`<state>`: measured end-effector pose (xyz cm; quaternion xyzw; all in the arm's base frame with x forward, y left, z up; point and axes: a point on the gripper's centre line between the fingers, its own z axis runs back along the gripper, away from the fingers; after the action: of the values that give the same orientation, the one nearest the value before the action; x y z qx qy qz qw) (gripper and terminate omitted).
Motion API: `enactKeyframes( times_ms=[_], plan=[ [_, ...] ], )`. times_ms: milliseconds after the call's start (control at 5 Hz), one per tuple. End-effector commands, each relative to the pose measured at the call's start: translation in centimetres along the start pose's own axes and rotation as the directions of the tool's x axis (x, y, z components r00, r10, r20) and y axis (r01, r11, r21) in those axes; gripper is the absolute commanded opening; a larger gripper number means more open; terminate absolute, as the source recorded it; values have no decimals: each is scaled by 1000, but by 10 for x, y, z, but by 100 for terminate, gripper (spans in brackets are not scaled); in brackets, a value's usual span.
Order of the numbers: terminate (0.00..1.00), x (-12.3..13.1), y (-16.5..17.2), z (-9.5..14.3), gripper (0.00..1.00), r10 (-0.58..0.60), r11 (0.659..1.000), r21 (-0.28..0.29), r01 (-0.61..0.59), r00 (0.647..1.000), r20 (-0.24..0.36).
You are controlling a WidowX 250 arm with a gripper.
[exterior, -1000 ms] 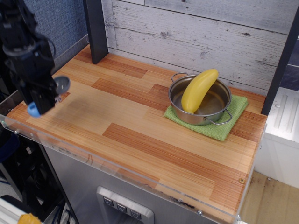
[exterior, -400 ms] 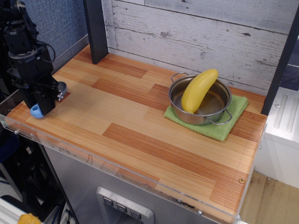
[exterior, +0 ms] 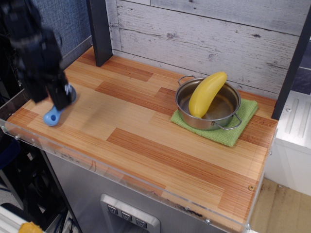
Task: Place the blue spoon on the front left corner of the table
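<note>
The blue spoon [exterior: 52, 116] lies on the wood-plank table [exterior: 146, 145] near its front left corner. Its light-blue handle end points toward the front edge, and its grey bowl [exterior: 72, 93] is partly hidden behind my arm. My black gripper [exterior: 48, 99] is motion-blurred just above and behind the spoon. Its fingers look spread and no longer clamp the handle. One finger [exterior: 60, 101] hangs right over the spoon's middle.
A steel pot [exterior: 209, 109] with a yellow banana [exterior: 206, 93] in it stands on a green cloth [exterior: 240, 127] at the back right. A dark post [exterior: 99, 31] stands at the back left. A clear acrylic rim [exterior: 121, 177] runs along the front edge.
The gripper lowered the spoon onto the front left corner, then let go and moved slightly right. More of the blue handle shows now.
</note>
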<state>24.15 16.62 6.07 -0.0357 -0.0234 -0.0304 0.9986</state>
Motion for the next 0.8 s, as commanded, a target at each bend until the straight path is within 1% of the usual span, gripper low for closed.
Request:
enactKeyframes(
  times_ms=[0,200,600],
  plan=[
    [0,8,-39,83,100,-74,997,45,69,990,123],
    [0,9,-43,88,100,-109,993,63,103,988,105],
    [0,9,-43,88,100,-109,993,63,103,988,105]
  ],
)
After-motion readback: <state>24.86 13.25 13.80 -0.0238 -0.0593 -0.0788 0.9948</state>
